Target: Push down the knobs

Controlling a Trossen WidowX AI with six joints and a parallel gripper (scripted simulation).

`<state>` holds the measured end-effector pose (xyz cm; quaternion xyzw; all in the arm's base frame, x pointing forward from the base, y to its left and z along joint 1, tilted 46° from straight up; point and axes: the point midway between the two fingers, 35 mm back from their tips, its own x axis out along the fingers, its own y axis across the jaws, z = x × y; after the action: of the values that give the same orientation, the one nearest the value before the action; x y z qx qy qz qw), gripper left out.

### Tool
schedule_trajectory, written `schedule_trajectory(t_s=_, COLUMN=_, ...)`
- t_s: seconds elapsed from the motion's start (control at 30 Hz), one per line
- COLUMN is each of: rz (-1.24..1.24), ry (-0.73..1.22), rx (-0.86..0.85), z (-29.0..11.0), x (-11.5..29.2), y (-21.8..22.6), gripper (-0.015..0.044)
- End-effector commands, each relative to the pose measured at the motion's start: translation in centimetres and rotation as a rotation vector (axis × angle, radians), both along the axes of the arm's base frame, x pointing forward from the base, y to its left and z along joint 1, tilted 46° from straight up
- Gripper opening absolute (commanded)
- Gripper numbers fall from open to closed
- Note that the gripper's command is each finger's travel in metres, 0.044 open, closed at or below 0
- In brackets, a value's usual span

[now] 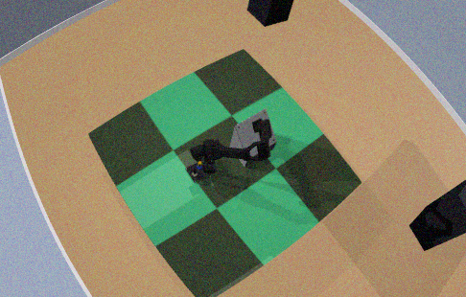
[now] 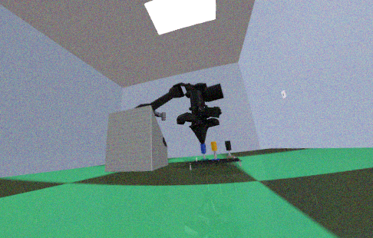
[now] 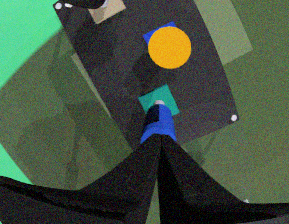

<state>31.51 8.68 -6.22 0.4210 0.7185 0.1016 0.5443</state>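
The dark circuit board (image 2: 221, 160) (image 3: 197, 92) stands on short legs on the checkered mat. Three knobs stand in a row on it: a blue knob (image 2: 203, 148) (image 3: 161, 124), a yellow knob (image 2: 213, 146) (image 3: 169, 47) (image 1: 199, 163) and a black knob (image 2: 227, 145). My gripper (image 2: 202, 140) (image 3: 159, 141) (image 1: 204, 166) is shut with nothing between the fingers. Its joined tips point straight down at the top of the blue knob, touching it or just above it. A teal potentiometer body (image 3: 156, 100) shows under the blue knob.
The arm's grey pedestal (image 2: 133, 140) (image 1: 246, 134) stands to the left of the board. Two black boxes (image 1: 268, 10) (image 1: 449, 213) stand far off on the wooden floor. The green and dark checkered mat (image 1: 175, 107) surrounds the board.
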Motion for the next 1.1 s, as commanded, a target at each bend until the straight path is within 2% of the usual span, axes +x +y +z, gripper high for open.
schedule_trajectory(t_s=0.0, rz=0.001, ry=0.001, rx=0.003, z=-0.08, x=0.0, y=0.23, gripper=0.0)
schedule_trajectory(t_s=1.07, rz=0.001, ry=0.001, rx=0.004, z=-0.65, x=-0.05, y=0.84, gripper=0.0)
